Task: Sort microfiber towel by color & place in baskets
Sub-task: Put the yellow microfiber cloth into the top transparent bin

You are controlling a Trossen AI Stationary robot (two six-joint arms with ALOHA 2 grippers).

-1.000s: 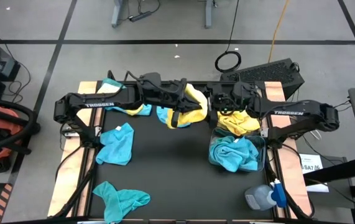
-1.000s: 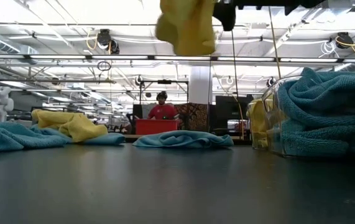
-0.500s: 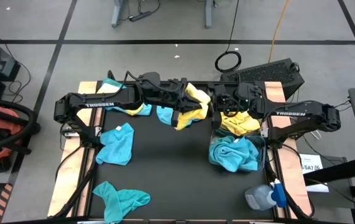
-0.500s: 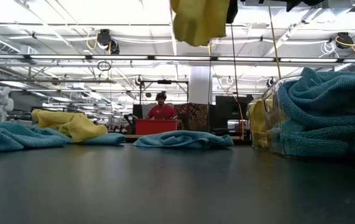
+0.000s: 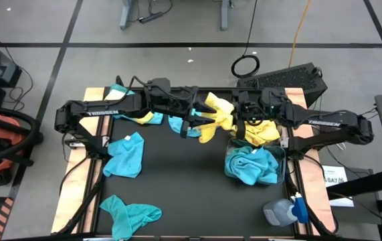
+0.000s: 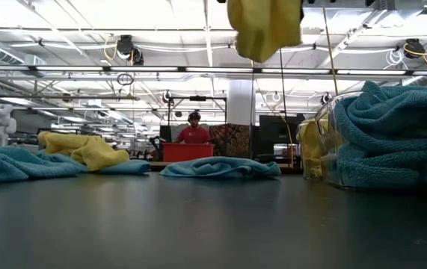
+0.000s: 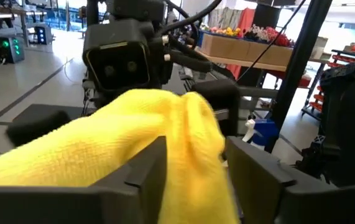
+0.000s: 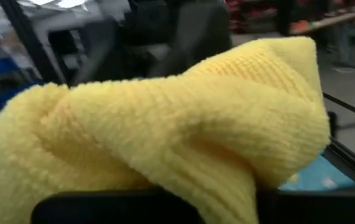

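My fingers (image 7: pixel 146 171) stand parted at the bottom of the frame, a yellow towel (image 7: pixel 121 137) bunched between them and spilling toward the lower left. Just behind it, upper left of centre, the right gripper (image 7: pixel 127 59) faces me, its black camera block close against the cloth.

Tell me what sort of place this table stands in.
Probably a large industrial lab or workshop: bare ceiling trusses with strip lights, a grey floor marked with black tape lines, and a red open bin on benches behind.
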